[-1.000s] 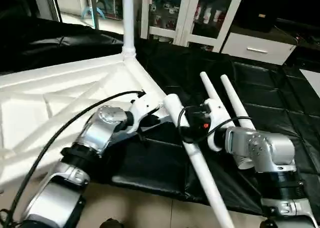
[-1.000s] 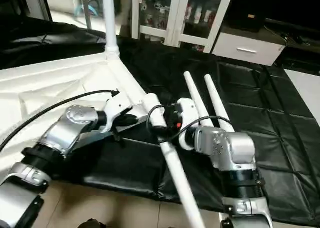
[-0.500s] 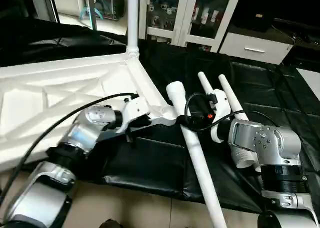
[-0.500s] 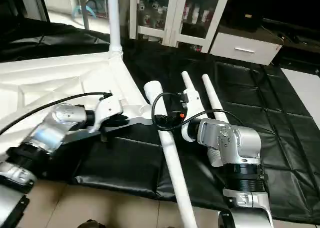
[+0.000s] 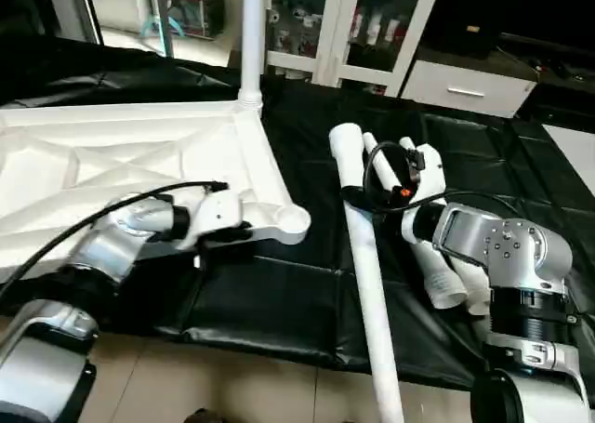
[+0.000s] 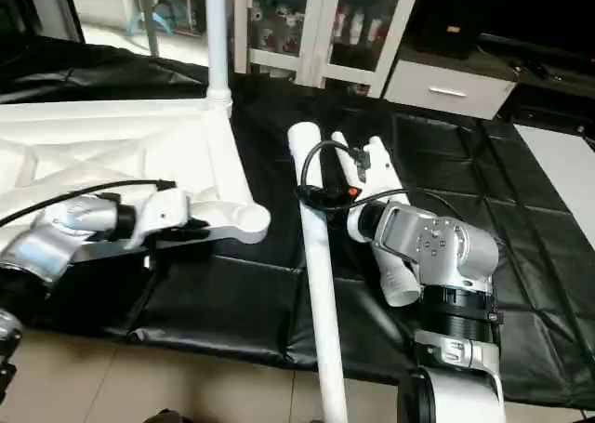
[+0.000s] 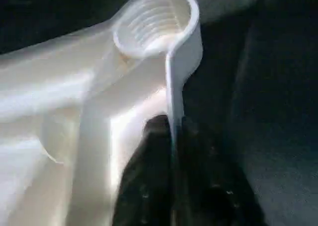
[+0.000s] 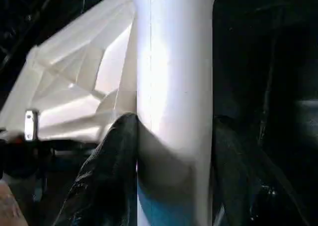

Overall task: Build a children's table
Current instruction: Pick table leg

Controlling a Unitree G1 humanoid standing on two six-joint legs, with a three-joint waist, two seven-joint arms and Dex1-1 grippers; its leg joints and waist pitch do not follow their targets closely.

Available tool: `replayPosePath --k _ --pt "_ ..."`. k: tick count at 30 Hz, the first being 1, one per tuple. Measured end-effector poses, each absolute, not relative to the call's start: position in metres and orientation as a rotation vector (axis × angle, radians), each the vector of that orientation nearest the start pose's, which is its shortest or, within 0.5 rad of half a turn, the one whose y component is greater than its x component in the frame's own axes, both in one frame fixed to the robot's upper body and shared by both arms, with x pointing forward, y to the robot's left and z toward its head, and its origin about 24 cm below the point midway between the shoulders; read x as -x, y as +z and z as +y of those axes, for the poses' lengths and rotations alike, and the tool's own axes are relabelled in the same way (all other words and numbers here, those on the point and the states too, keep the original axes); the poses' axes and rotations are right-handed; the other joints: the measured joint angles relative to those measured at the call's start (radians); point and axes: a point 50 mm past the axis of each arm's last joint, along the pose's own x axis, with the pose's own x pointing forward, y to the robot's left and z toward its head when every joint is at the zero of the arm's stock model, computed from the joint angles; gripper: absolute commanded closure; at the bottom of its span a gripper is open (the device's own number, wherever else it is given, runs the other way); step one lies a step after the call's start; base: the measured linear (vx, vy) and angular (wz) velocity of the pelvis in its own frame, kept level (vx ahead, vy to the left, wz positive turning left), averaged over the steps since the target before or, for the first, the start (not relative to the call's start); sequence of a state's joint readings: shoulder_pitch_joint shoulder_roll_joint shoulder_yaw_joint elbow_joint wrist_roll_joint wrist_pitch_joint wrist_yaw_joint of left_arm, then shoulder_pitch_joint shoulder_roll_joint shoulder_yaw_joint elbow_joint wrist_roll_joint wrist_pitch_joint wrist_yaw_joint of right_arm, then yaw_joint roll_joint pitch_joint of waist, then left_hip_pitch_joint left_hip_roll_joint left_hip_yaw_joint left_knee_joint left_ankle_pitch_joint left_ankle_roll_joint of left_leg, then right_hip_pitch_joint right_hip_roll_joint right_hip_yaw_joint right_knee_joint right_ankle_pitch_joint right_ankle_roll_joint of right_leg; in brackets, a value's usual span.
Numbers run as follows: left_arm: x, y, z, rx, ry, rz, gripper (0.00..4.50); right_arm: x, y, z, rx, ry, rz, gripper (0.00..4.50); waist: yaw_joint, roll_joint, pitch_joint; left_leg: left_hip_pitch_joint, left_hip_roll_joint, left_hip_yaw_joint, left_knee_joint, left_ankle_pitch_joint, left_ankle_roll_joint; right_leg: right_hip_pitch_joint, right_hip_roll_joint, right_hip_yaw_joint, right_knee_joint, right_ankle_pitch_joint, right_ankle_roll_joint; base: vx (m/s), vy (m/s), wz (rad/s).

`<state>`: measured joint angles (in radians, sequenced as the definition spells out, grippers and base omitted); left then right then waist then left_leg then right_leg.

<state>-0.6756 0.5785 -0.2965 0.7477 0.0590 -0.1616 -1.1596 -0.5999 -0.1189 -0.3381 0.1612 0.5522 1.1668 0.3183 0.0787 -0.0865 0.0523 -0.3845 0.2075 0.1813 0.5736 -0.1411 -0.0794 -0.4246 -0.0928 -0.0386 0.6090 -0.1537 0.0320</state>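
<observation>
Swung away from the near corner since a second ago, the long tapered white plastic tube leg (image 5: 361,246) now lies with its wide open end pointing toward the far cabinet, and that corner's round socket stands uncovered.

Item 1: white plastic rectangular table top (image 5: 102,163), upside down on black padded floor mats (image 5: 279,302), ribbed X-braced underside facing up. Round threaded corner socket (image 7: 154,20), empty, sits just beyond the left end effector.

Item 2: left end effector (image 7: 171,136), black fingers pinching the thin rim wall of the table top directly below that socket.

Item 3: right end effector (image 8: 174,151), black fingers spread either side of the tube leg and clasping it; the leg runs along the fingers and slopes down to the mat edge on the near side.

Item 4: one upright white tube leg (image 5: 251,33), already seated in the far corner socket, well beyond both end effectors.

Item 5: further loose white tube legs (image 5: 437,274) lie on the mats beneath the right forearm; their count is hidden.

Item 6: white glass-door cabinet (image 5: 349,23), background.

Status, judged: one leg fitted; the held leg awaits turning upright and screwing into the near socket; remaining legs and righting the table are outstanding.
</observation>
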Motion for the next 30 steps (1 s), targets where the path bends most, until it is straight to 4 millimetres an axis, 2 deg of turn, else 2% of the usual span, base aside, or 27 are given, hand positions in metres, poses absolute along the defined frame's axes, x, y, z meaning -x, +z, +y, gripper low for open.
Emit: replayPosePath --k 6,7,9,12,15,16,20,24,26,30 --pt "-0.328 0.082 0.201 -0.546 -1.215 0.428 3.35 -0.331 0.110 -0.144 -0.669 0.510 0.518 2.72 0.010 0.001 0.000 -0.008 0.000 0.002 0.000 0.001 -0.002 -0.011 0.000 0.001 0.004 0.002 -0.006 0.000 0.000 0.00" --pt "-0.329 0.088 0.197 -0.513 -1.219 0.405 3.11 -0.333 0.114 -0.144 -0.700 0.512 0.493 2.72 0.011 0.001 0.000 -0.009 0.001 0.002 0.000 0.001 -0.002 -0.012 0.000 0.000 0.003 0.002 -0.006 0.000 0.000 0.00" --pt "-0.332 0.103 0.193 -0.435 -1.199 0.349 3.04 -0.337 0.123 -0.144 -0.748 0.520 0.458 2.73 0.013 0.001 0.001 -0.009 0.001 0.005 0.000 0.001 -0.002 -0.011 0.000 0.000 0.004 0.001 -0.007 0.000 0.000 0.00" --pt "-0.339 0.130 0.186 -0.261 -1.140 0.260 2.88 -0.341 0.130 -0.144 -0.820 0.518 0.422 2.73 0.015 0.001 0.001 -0.008 0.001 0.008 0.001 0.001 -0.002 -0.011 0.000 0.000 0.005 0.001 -0.008 0.000 0.000 0.00" --pt "-0.345 0.151 0.163 0.103 -1.078 0.169 2.57 -0.342 0.132 -0.144 -0.856 0.515 0.375 2.73 0.019 0.001 0.001 -0.008 0.001 0.010 0.003 0.001 -0.002 -0.011 -0.001 0.001 0.007 0.001 -0.008 0.000 0.000 0.00" --pt "-0.343 0.157 0.148 0.224 -1.102 0.150 2.47 -0.343 0.134 -0.141 -0.874 0.523 0.347 2.73 0.017 0.001 0.001 -0.008 0.001 0.010 0.004 0.001 -0.002 -0.011 -0.001 0.001 0.007 0.001 -0.008 0.000 0.000 0.00" --pt "-0.333 0.157 0.120 0.373 -1.191 0.196 2.14 -0.347 0.147 -0.134 -0.926 0.559 0.263 2.73 0.009 0.001 0.001 -0.008 0.001 0.010 0.003 0.001 -0.002 -0.011 0.001 0.000 0.007 0.002 -0.009 0.000 0.000 0.00" --pt "-0.316 0.132 0.096 0.399 -1.238 0.334 1.91 -0.349 0.168 -0.138 -0.965 0.573 0.146 2.73 0.011 0.001 0.001 -0.008 0.001 0.010 0.002 0.001 -0.002 -0.011 0.001 0.000 0.006 0.002 -0.008 0.000 0.000 0.00" --pt "-0.313 0.122 0.091 0.402 -1.206 0.396 1.73 -0.349 0.173 -0.137 -0.976 0.579 0.115 2.73 0.011 0.001 0.001 -0.009 0.001 0.010 0.002 0.002 -0.002 -0.011 0.001 -0.001 0.005 0.001 -0.006 0.000 0.000 0.00" --pt "-0.311 0.129 0.095 0.347 -1.161 0.397 1.39 -0.350 0.174 -0.137 -0.985 0.576 0.097 2.74 0.010 0.001 0.001 -0.008 0.001 0.010 0.002 0.002 -0.003 -0.011 0.001 0.000 0.005 0.000 -0.005 0.000 0.000 0.00"
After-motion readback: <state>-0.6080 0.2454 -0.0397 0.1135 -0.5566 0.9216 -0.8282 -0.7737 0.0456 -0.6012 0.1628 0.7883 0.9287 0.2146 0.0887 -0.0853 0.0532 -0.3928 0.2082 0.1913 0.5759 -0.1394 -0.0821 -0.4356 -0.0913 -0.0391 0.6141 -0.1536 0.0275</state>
